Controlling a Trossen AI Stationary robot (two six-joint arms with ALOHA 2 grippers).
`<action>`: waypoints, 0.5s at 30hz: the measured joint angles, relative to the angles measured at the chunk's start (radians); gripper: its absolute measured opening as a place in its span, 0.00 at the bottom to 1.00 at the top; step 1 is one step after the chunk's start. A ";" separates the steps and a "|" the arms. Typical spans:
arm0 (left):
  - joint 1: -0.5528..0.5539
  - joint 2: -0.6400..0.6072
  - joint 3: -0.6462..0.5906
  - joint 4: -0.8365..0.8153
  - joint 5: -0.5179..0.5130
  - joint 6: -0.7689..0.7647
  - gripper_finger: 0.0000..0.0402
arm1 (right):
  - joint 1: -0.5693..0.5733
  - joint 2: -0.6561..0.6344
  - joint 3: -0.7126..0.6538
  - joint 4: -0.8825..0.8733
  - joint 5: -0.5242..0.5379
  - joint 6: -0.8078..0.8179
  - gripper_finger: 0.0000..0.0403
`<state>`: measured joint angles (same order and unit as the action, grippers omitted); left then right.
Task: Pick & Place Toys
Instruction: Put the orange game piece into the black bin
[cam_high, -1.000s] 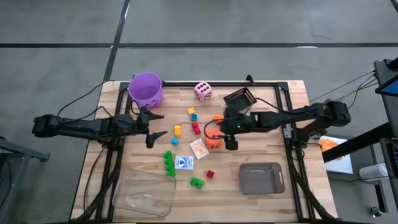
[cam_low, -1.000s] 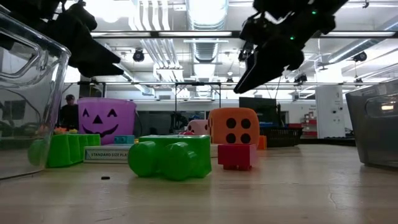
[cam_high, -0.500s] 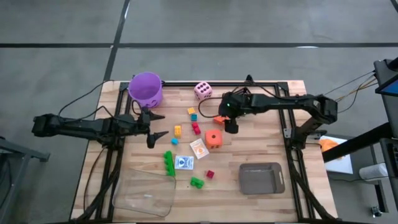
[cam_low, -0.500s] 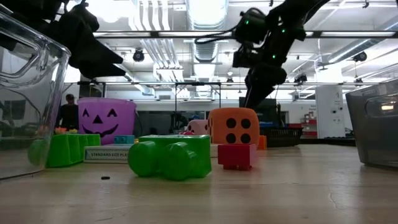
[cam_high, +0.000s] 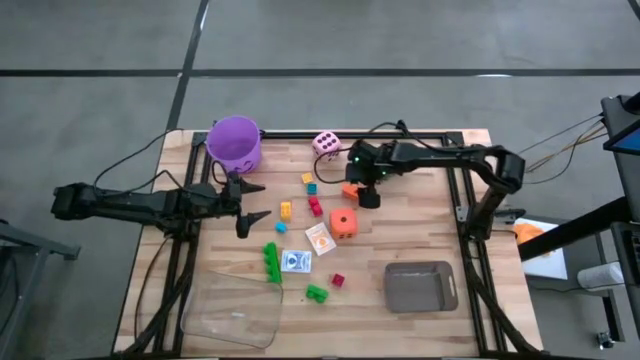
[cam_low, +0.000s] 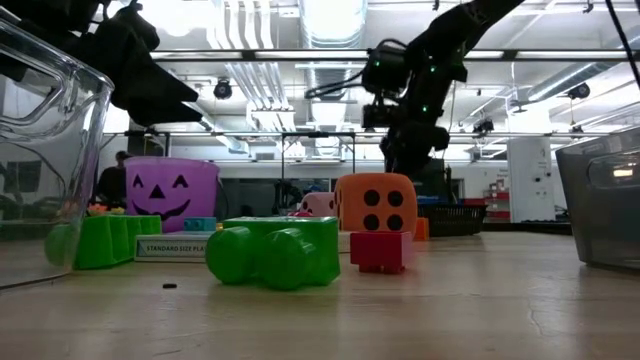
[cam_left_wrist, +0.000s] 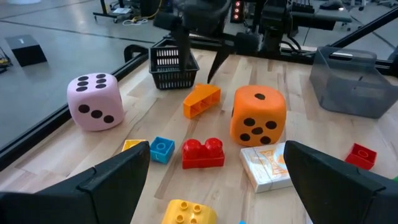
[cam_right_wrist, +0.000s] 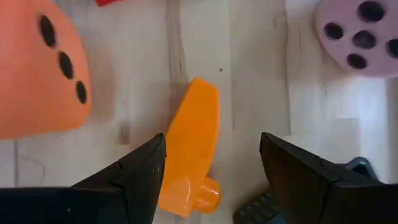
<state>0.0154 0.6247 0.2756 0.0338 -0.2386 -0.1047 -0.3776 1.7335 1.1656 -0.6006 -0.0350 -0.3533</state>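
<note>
My right gripper (cam_high: 362, 194) is open and points down over a small orange brick (cam_right_wrist: 189, 149) lying on the table (cam_high: 420, 235). Its fingers stand on either side of the brick, and I see no touch. An orange dotted die (cam_high: 343, 222) sits just nearer and a pink die (cam_high: 326, 145) near the far edge. My left gripper (cam_high: 254, 202) is open and empty at the table's left, beside the purple bucket (cam_high: 234, 143). Small red (cam_left_wrist: 203, 153), blue (cam_left_wrist: 161, 149) and yellow (cam_high: 286, 210) bricks and a card pack (cam_high: 320, 238) lie between the two grippers.
A grey tray (cam_high: 421, 286) stands at the near right and a clear plastic container (cam_high: 232, 308) at the near left. Green bricks (cam_high: 271, 262), a second card pack (cam_high: 296, 261) and a red brick (cam_high: 337, 280) lie near them. A small black basket (cam_left_wrist: 173, 67) stands behind the orange brick.
My right gripper has gone toward the table's far edge, from beside the orange die to over the orange brick, and its arm has swung toward the far edge with it. The orange die stays on the table. My left arm has kept still.
</note>
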 joint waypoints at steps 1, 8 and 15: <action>0.000 0.000 0.000 0.000 0.000 0.000 0.92 | -0.004 0.013 0.002 -0.007 -0.008 -0.004 0.64; 0.000 0.000 0.000 0.000 0.000 0.000 0.92 | -0.011 0.088 0.003 -0.015 -0.046 -0.013 0.64; 0.000 0.000 0.000 0.000 0.000 0.000 0.92 | -0.011 0.150 0.002 -0.016 -0.056 -0.012 0.64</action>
<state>0.0151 0.6247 0.2751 0.0338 -0.2386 -0.1047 -0.3882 1.8833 1.1679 -0.6166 -0.0913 -0.3657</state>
